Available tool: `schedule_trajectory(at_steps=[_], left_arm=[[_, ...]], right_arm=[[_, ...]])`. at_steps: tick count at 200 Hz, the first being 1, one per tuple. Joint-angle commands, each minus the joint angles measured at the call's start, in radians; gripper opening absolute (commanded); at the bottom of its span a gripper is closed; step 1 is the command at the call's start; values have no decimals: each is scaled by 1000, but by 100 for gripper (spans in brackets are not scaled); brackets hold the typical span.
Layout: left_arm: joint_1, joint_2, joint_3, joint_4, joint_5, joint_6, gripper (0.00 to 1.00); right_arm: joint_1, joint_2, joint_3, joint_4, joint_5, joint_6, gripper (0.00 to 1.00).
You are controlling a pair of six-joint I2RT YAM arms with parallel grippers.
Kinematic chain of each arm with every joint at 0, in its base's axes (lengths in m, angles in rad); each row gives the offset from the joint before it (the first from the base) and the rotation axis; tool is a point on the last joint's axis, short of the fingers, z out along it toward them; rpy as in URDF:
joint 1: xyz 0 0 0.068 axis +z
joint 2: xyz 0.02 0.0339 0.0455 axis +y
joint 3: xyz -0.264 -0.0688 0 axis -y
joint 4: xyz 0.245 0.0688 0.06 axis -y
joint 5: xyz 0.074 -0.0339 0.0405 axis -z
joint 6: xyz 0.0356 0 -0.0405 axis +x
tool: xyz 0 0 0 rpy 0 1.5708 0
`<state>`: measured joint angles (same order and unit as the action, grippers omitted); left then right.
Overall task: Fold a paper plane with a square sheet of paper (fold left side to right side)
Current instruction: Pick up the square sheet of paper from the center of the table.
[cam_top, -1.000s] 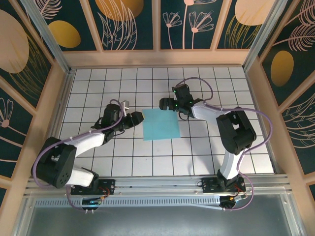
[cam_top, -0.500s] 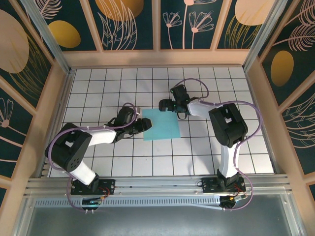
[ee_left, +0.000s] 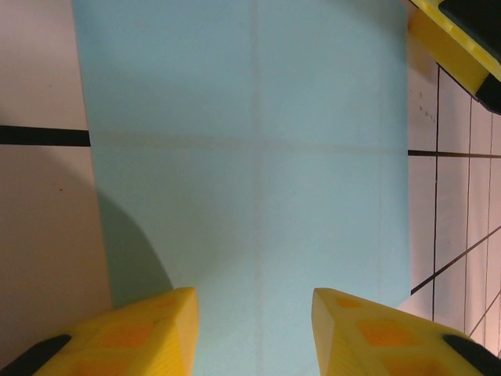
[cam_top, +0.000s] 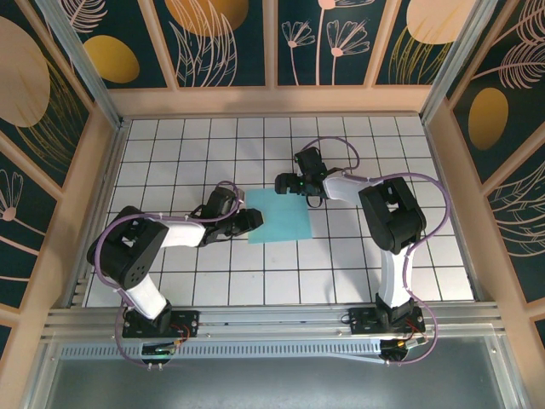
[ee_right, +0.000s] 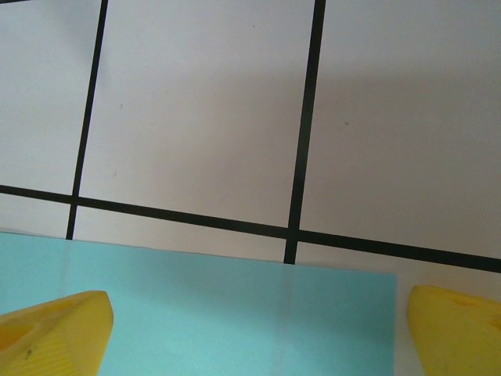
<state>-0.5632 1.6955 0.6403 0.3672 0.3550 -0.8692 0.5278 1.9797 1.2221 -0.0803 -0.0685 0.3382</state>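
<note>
The square sheet of paper [cam_top: 279,216] lies flat on the white grid table, light blue, with grid lines showing faintly through it. My left gripper [cam_top: 249,220] is low at its left edge. In the left wrist view the paper [ee_left: 250,157] stretches ahead, and my left gripper [ee_left: 254,333] is open, its yellow fingers [ee_left: 133,337] apart over the sheet. My right gripper [cam_top: 289,183] sits at the paper's far edge. In the right wrist view my right gripper [ee_right: 258,337] is wide open, straddling the paper [ee_right: 235,321] near a corner.
The white tiled table [cam_top: 213,273] with black grid lines is ringed by wooden walls [cam_top: 272,100]. A yellow finger of the right gripper [ee_left: 450,43] pokes into the left wrist view at the top right. Both arm bases stand at the near edge.
My left arm has swung right, bringing its gripper from beside the paper onto the left edge, with its jaws narrowed a little. The right gripper has barely shifted at the far edge.
</note>
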Motion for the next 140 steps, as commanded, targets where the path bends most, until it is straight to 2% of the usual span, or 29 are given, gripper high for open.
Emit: schedule_trajectory(at_steps=[1, 76, 123, 140], left_arm=[[-8, 58, 17, 15, -14, -5, 42], [-8, 61, 17, 25, -14, -9, 42], [-9, 54, 19, 38, -7, -15, 42], [-9, 51, 19, 42, -7, -18, 43]], right_arm=[[45, 25, 11, -49, -47, 5, 95], [107, -37, -10, -111, -35, 13, 93], [112, -45, 3, -147, -28, 0, 82], [111, -43, 4, -149, -25, -4, 74]])
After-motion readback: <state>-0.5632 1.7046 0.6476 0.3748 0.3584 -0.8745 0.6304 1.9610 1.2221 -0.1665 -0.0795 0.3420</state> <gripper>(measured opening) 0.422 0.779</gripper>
